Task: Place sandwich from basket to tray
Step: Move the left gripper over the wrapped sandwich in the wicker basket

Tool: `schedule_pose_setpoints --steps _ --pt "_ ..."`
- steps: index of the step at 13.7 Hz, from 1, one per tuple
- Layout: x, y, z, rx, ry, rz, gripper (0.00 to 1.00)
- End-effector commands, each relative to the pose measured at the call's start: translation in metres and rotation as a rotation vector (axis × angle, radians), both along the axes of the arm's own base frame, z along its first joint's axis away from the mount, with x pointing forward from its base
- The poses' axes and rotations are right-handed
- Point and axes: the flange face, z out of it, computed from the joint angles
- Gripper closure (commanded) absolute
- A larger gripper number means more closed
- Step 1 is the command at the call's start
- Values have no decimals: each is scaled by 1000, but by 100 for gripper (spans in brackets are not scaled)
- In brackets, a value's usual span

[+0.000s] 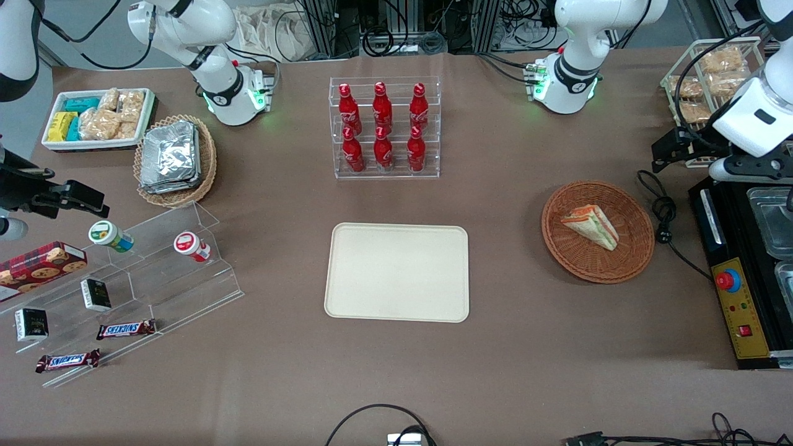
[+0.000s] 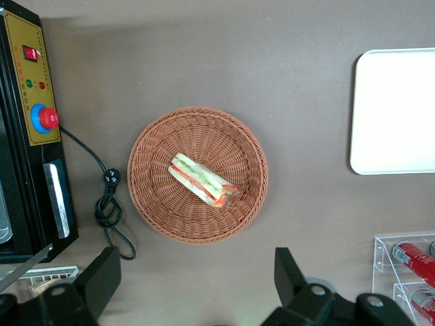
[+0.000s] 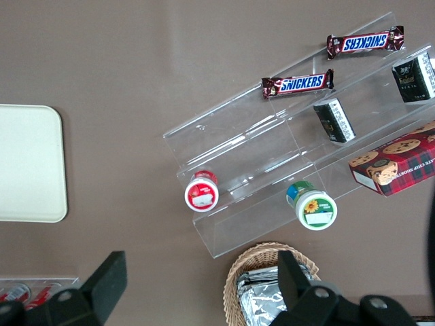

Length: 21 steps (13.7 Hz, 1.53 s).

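A sandwich (image 1: 591, 226) lies on its side in the middle of a round brown basket (image 1: 632, 210) toward the working arm's end of the tabletop (image 1: 526, 347), with the claw (image 2: 194, 282) held high above it, fingers spread wide and gripping nothing. The pickup has yet to begin, by the look of it. To do it well the claw should likely come straight down over the basket's centre, turn so its fingers close across the wedge's flat bread faces, and squeeze gently, since soft bread would crush or let the filling slip. The basket's low rim should not hinder a vertical descent. Read across the scene, a clear stepped stand (image 1: 155, 272) with snacks sits at the parked arm's end, a rack of red bottles (image 1: 384, 127) stands farther from the front camera than the bare cream tray (image 1: 396, 272), and a black machine (image 1: 740, 279) with a trailing cable (image 1: 666, 217) sits just beside the basket. The path from basket to tray looks open.
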Motion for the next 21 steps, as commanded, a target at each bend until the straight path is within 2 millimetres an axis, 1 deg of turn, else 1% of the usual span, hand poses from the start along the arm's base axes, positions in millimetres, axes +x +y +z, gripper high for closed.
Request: schedule_pose_setpoints --steps 1,3,5,7,9,10,13,16,21 --pt "-1 1 4 -18 23 0 0" --pt "1 1 6 -17 20 -2 0" --pt "5 2 0 -16 32 14 0" --pt "6 3 -11 -3 52 137 0" --pt "5 5 -40 12 71 198 0" --pt "0 6 -60 21 74 208 0" --pt "-20 9 -104 58 27 296 0" --pt "-43 10 -140 60 -11 404 0" --pt "-55 11 -191 55 -64 591 0"
